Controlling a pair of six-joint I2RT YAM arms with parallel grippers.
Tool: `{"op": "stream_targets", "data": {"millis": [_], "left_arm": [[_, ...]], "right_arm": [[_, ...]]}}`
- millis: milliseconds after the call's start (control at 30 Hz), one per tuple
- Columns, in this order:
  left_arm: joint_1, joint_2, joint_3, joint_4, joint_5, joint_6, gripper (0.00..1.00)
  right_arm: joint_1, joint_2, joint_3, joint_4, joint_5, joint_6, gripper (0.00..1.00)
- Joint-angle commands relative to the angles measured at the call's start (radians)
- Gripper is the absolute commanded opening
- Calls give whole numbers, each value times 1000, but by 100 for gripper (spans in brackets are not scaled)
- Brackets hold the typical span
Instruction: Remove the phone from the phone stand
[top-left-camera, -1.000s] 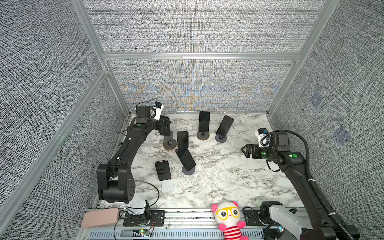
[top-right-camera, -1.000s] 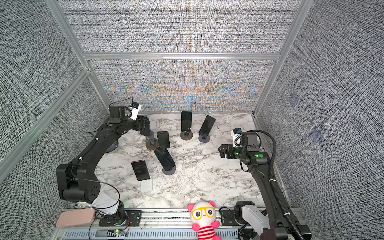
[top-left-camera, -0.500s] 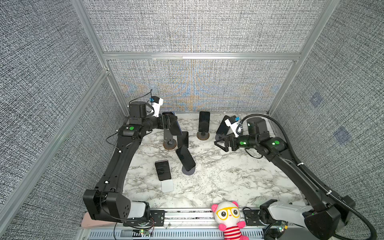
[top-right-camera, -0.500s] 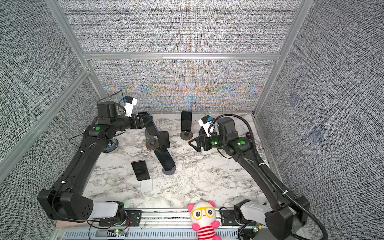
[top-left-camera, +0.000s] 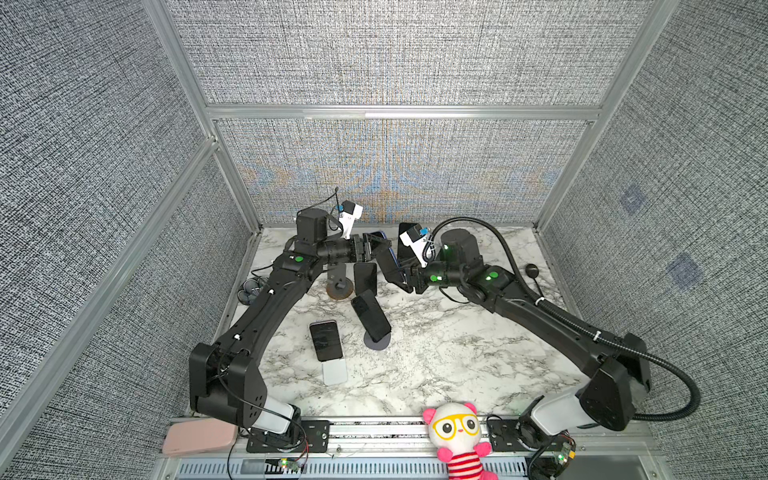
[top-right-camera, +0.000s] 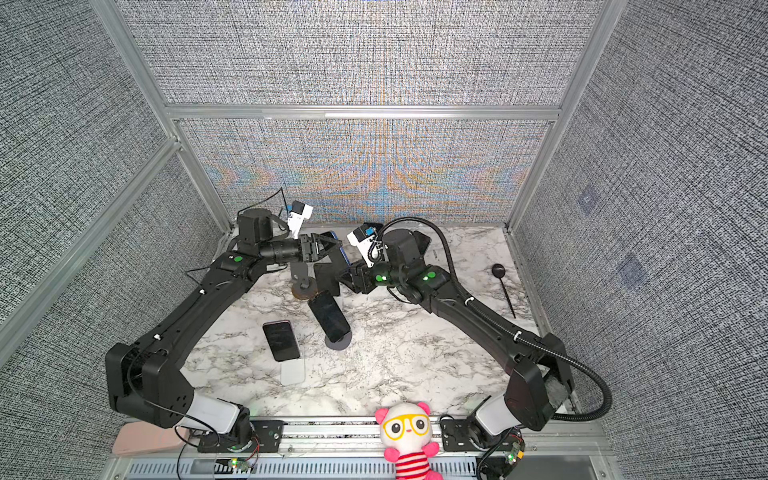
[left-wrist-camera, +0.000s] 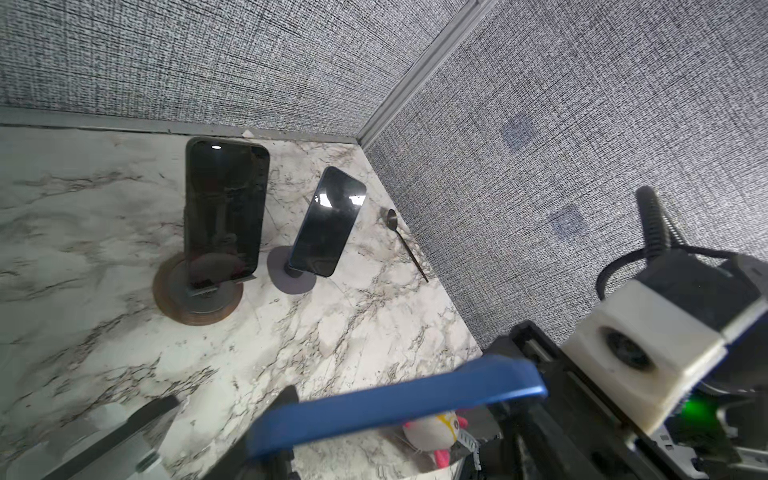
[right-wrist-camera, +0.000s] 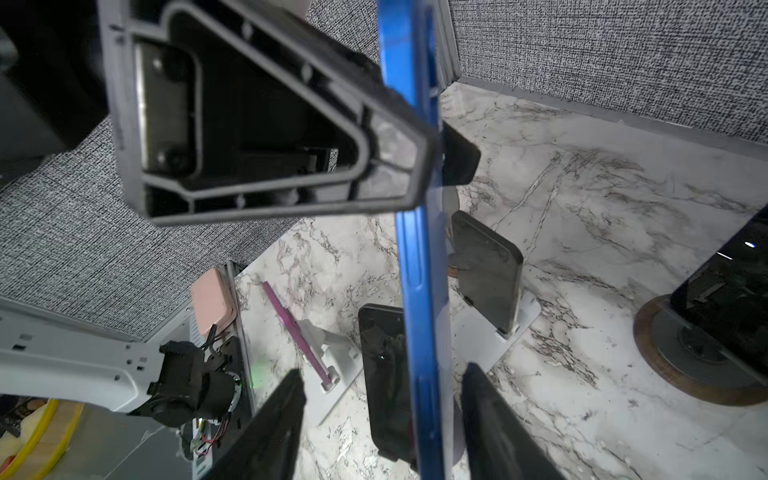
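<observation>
Held aloft over the back edge of the white marble table (top-left-camera: 436, 353): a blue-rimmed, dark-glass phone (top-left-camera: 388, 261). Pinched across its 2 long edges by the black left gripper (top-left-camera: 375, 245), jaws closed on it. Flanked at its lower end by the black right gripper (right-wrist-camera: 382, 390), jaws apart, a gap showing on each side of the rim. Clear of the grey stand on a round wooden base (top-left-camera: 338, 289) just below. Near the back right corner, 2 more dark phones (left-wrist-camera: 224, 212) propped on round-based stands.
</observation>
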Motion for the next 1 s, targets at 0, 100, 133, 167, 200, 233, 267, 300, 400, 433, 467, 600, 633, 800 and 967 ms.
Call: {"op": "stream_targets", "data": {"millis": [0,100,133,167,200,233,267,300,400,433,467,600,633,800,967], "left_arm": [[-5,9,-16,138,34,-63,45],[-9,13,-49,192,36,-83,45],[-10,12,-64,226,42,-95,46],[-10,13,-82,278,54,-116,49],[-10,14,-106,356,79,-145,54],[-10,15,-140,470,109,-197,61],[-10,22,-168,571,130,-252,68],[-10,27,-184,631,141,-290,73],[-10,44,-224,722,143,-333,82],[-9,49,-237,753,141,-339,82],[-10,56,-252,795,145,-354,78],[-12,93,-279,930,169,-425,67],[-14,104,-282,971,176,-446,64],[-32,126,-277,1043,195,-499,54],[-32,92,-286,954,177,-432,7]], "right_arm": [[2,15,-2,82,20,26,36],[-1,14,-6,80,35,26,15],[-2,12,-3,75,37,26,8],[-6,12,-2,67,34,26,2],[-9,12,0,61,27,27,0],[-17,9,0,59,10,26,0],[-28,2,-6,58,-5,31,0],[-41,-7,-15,61,-22,44,0],[-117,-29,-40,72,-140,109,0],[-146,-30,-43,72,-203,133,0],[-171,-29,-46,78,-261,154,0],[-203,-22,-54,125,-412,196,0],[-206,-13,-58,157,-443,216,0],[-208,33,-78,312,-517,319,0],[-210,67,-59,275,-512,295,0]]}}
